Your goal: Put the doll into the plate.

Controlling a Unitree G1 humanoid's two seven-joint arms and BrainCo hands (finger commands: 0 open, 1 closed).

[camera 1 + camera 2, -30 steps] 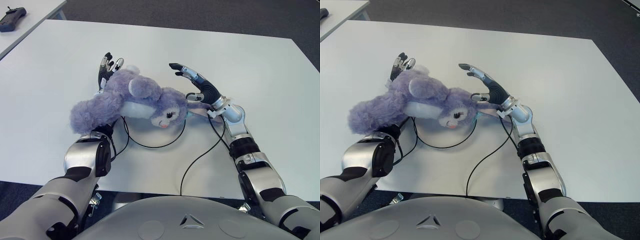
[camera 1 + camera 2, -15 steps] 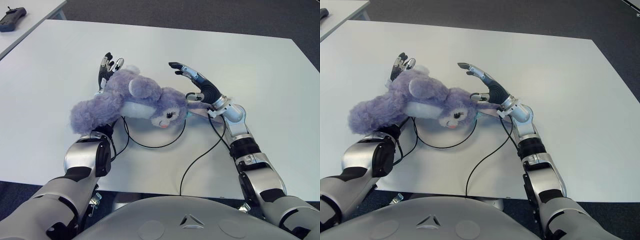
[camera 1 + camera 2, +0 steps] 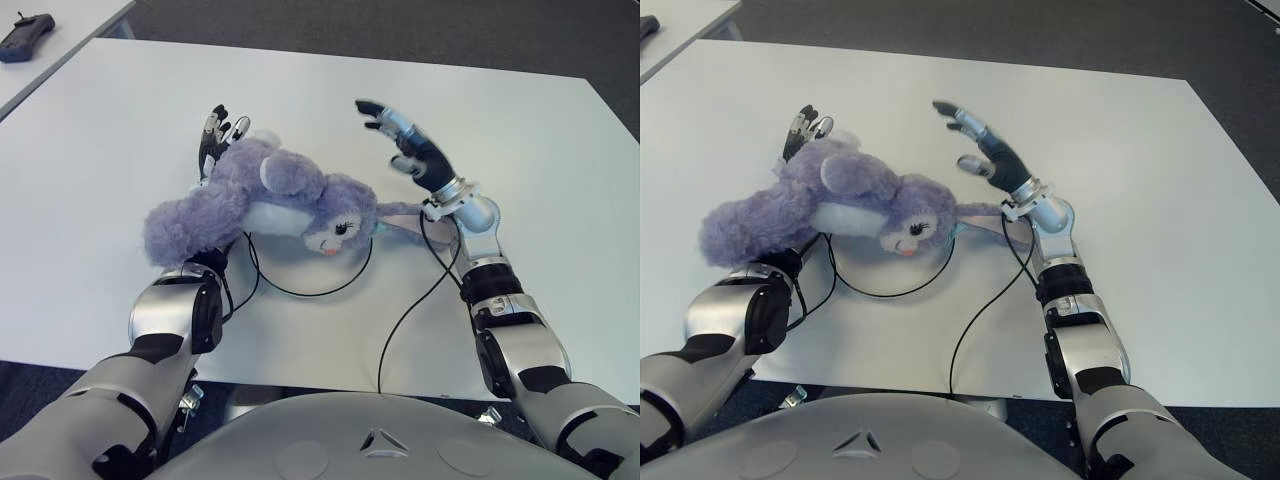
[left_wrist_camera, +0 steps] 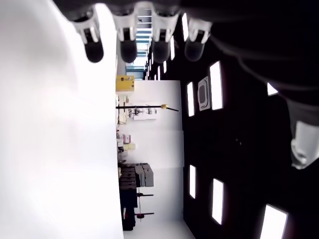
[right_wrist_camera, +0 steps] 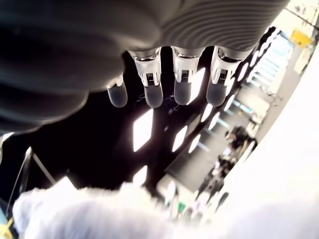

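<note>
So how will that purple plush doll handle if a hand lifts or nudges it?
The doll looks fluffy, so probably light and floppy; its body droops. The long ear beside the open right hand would likely trail. Fur should grip, unlikely to roll.

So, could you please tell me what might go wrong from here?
The doll lies across the left hand, whose fingers are straight, not gripping, so it could slide off. The right hand is open and clear of it, giving no support. A black cable loops beneath and might snag.
</note>
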